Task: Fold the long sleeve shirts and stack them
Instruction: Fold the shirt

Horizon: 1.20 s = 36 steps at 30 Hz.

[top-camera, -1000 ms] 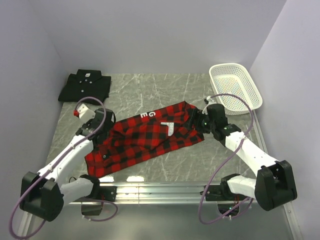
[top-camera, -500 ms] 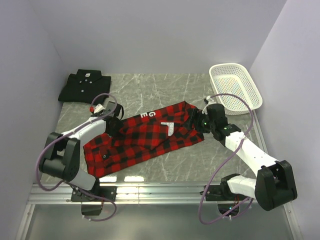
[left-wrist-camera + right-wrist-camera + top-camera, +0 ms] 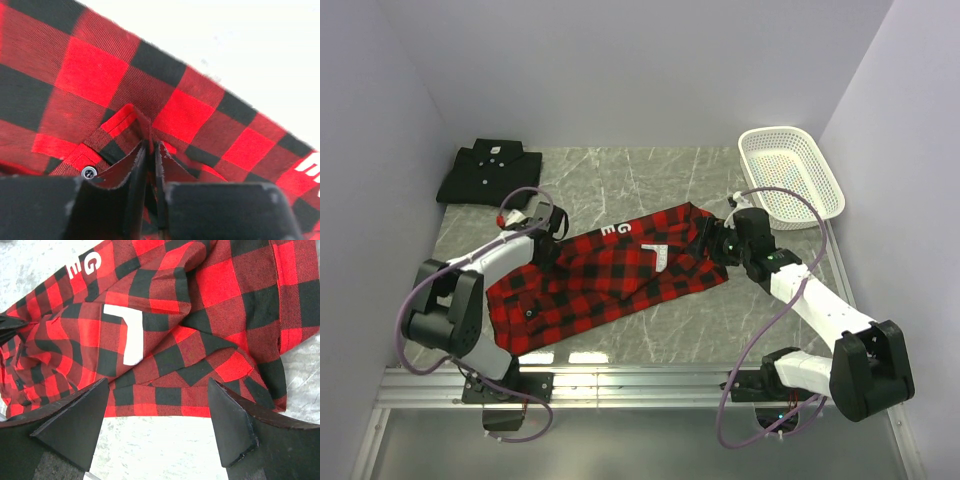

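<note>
The red-and-black plaid shirt [image 3: 610, 275] with white letters lies spread across the middle of the table. My left gripper [image 3: 548, 240] sits at its upper left edge, and in the left wrist view the gripper [image 3: 150, 145] is shut on a pinched ridge of plaid cloth [image 3: 125, 100]. My right gripper [image 3: 712, 243] is at the shirt's right end. In the right wrist view it [image 3: 160, 412] stands open over the plaid hem [image 3: 165, 405], with nothing between its fingers. The black shirt [image 3: 490, 173] lies folded at the back left.
A white mesh basket [image 3: 790, 175] stands at the back right corner. Grey walls close in on the table on three sides. Bare marble tabletop [image 3: 650, 175] shows behind the plaid shirt and in front of it.
My left arm came down at the shirt's upper left edge, and its jaws closed on the cloth. The right arm has stayed put.
</note>
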Tool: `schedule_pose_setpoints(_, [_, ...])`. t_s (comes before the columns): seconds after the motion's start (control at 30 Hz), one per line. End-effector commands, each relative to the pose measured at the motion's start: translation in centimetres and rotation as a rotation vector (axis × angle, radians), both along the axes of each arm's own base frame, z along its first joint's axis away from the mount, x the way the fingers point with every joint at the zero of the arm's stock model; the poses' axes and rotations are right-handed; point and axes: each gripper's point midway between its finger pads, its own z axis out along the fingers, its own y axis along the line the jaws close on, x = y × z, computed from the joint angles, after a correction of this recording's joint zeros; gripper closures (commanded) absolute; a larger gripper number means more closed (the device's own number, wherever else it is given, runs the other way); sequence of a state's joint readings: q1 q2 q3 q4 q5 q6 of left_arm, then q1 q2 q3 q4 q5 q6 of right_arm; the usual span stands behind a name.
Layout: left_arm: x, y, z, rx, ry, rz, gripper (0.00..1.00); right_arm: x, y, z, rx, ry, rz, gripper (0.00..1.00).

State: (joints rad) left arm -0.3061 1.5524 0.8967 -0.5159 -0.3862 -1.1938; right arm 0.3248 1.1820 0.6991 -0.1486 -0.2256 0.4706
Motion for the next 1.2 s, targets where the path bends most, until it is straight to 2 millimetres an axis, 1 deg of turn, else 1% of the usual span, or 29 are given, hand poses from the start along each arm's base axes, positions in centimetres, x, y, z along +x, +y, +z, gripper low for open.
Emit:
schedule_pose_setpoints(0.0, [0.6, 2.4, 3.7, 0.076, -0.118, 0.083, 0.84, 0.5, 0.2, 0.8, 0.004, -0.048, 0.003, 0.14])
schedule_pose_setpoints(0.03, [0.2, 2.8, 4.4, 0.089, -0.125, 0.100, 0.89, 0.5, 0.3, 0.8, 0.005, -0.050, 0.005, 0.14])
schedule_pose_setpoints(0.07, [-0.5, 3.4, 4.4, 0.115, -0.106, 0.118, 0.89, 0.5, 0.3, 0.8, 0.005, -0.050, 0.005, 0.14])
schedule_pose_setpoints(0.1, [-0.6, 4.1, 5.0, 0.143, -0.114, 0.139, 0.90, 0.5, 0.2, 0.7, 0.006, -0.047, 0.004, 0.14])
schedule_pose_setpoints(0.13, [-0.9, 4.4, 5.0, 0.157, -0.109, 0.148, 0.91, 0.5, 0.3, 0.8, 0.011, -0.052, 0.005, 0.14])
schedule_pose_setpoints(0.2, [-1.4, 4.7, 4.8, 0.163, -0.098, 0.164, 0.92, 0.6, 0.4, 0.8, 0.018, -0.052, 0.006, 0.14])
schedule_pose_setpoints(0.33, [-2.3, 4.6, 3.5, 0.139, -0.097, 0.172, 0.93, 0.5, 0.5, 0.8, 0.021, -0.050, 0.009, 0.14])
schedule_pose_setpoints(0.47, [-2.2, 5.4, 3.8, 0.165, -0.130, 0.181, 0.92, 0.5, 0.4, 0.7, 0.017, -0.052, 0.007, 0.14])
schedule_pose_setpoints(0.5, [-2.1, 5.8, 4.0, 0.190, -0.131, 0.177, 0.91, 0.4, 0.5, 0.6, 0.018, -0.049, 0.011, 0.14])
schedule_pose_setpoints(0.6, [-1.9, 6.2, 4.1, 0.220, -0.127, 0.179, 0.89, 0.5, 0.7, 0.3, 0.024, -0.041, 0.018, 0.14])
schedule_pose_setpoints(0.73, [-2.6, 6.1, 3.1, 0.210, -0.091, 0.181, 0.80, 0.5, 0.8, 0.3, 0.030, -0.040, 0.018, 0.14])
schedule_pose_setpoints(0.8, [-3.0, 6.4, 2.8, 0.215, -0.083, 0.198, 0.79, 0.5, 0.7, 0.3, 0.029, -0.039, 0.017, 0.14])
schedule_pose_setpoints(1.0, [-3.2, 7.2, 2.7, 0.264, -0.076, 0.222, 0.79, 0.5, 1.0, 0.1, 0.040, -0.030, 0.023, 0.14])
schedule_pose_setpoints(1.1, [-3.2, 7.3, 2.5, 0.269, -0.076, 0.228, 0.84, 0.5, 1.2, 0.2, 0.044, -0.029, 0.029, 0.14])
schedule_pose_setpoints(1.17, [-3.2, 7.4, 2.6, 0.270, -0.083, 0.230, 0.84, 0.5, 1.2, 0.2, 0.043, -0.030, 0.029, 0.14])
